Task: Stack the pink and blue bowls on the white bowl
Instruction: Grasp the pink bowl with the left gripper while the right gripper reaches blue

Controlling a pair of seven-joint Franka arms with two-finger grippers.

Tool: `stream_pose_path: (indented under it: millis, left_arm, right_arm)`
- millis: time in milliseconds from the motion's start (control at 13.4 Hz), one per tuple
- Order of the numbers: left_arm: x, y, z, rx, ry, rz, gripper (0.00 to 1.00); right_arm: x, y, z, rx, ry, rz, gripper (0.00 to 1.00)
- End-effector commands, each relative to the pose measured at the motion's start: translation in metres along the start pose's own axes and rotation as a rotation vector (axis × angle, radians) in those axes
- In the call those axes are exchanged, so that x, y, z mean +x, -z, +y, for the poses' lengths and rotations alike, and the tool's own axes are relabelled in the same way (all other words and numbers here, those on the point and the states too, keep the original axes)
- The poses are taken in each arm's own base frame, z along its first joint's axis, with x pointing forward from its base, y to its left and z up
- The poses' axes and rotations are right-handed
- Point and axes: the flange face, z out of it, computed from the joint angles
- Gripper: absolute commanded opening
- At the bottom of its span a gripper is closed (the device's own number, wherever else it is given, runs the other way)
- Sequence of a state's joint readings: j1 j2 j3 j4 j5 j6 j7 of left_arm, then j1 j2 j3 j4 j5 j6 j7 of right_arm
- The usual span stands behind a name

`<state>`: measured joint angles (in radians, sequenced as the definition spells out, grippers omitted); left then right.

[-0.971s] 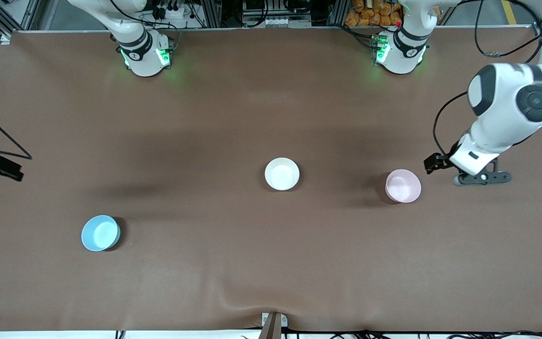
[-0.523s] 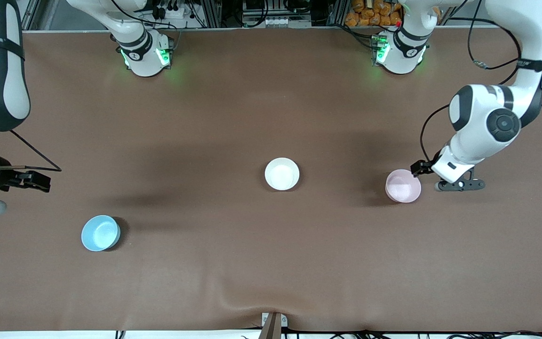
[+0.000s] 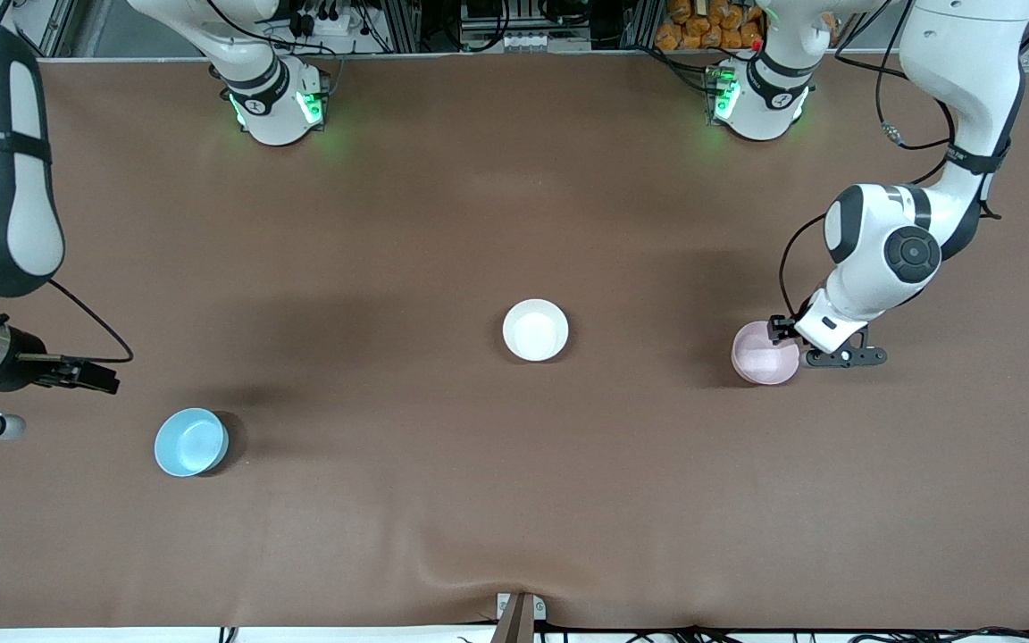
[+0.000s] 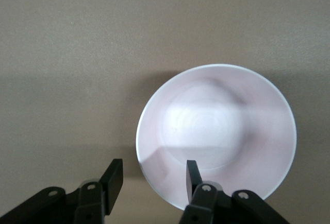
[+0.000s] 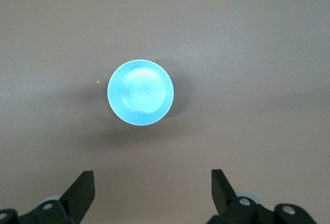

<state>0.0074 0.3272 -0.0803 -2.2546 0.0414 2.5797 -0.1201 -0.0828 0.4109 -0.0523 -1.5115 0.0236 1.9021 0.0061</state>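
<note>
Dial: 12 o'clock points to the robots' bases, 6 o'clock to the front camera.
White bowl (image 3: 535, 329): upright at the middle of the brown table (image 3: 514, 179).
Pink bowl (image 3: 765, 354): upright on the table at about 3 o'clock from the white bowl, well apart from it, toward the left arm's end.
Blue bowl (image 3: 191, 441): upright at about 8 o'clock from the white bowl, well apart, toward the right arm's end.
Left gripper (image 3: 782, 332): down at the pink bowl's (image 4: 216, 131) 1 o'clock edge. Its fingers (image 4: 193, 171) are apart and straddle the rim, one inside the bowl and one outside.
Right gripper (image 3: 108, 382): over bare table at about 10 o'clock from the blue bowl (image 5: 140, 92), with its fingers (image 5: 85, 183) spread wide and holding nothing.
Stack: neither coloured bowl is on the white bowl yet.
</note>
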Motion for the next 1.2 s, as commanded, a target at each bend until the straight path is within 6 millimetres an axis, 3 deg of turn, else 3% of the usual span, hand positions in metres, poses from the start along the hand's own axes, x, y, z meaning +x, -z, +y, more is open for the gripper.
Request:
stream_pose_path:
  millis: [0, 224, 373, 523, 822, 1046, 1120]
  left_arm:
    - [-0.001, -0.008, -0.001, -0.012, 0.002, 0.000, 0.36]
    - [0.001, -0.015, 0.000, -0.013, 0.000, -0.010, 0.00]
    - [0.002, -0.011, -0.001, -0.013, 0.003, -0.004, 0.00]
    - [0.006, 0.017, 0.001, -0.013, 0.003, 0.036, 0.00]
    - [0.003, 0.090, 0.063, -0.036, 0.010, 0.037, 0.00]
    - [0.014, 0.144, 0.124, -0.055, 0.067, 0.016, 0.00]
    - [0.016, 0.158, 0.141, -0.065, 0.080, 0.025, 0.00]
  right_arm:
    - [0.010, -0.029, 0.009, 0.029, -0.050, -0.041, 1.00]
    - [0.022, -0.077, 0.012, 0.025, -0.057, -0.049, 1.00]
    - [0.032, -0.116, 0.010, 0.019, -0.064, -0.037, 1.00]
    - [0.040, -0.150, 0.015, 0.017, -0.087, -0.001, 1.00]
    - [0.048, -0.198, 0.019, 0.037, -0.114, 0.042, 1.00]
    - [0.047, -0.208, 0.021, 0.065, -0.140, 0.035, 1.00]
    - [0.048, -0.209, 0.023, 0.066, -0.145, 0.037, 0.85]
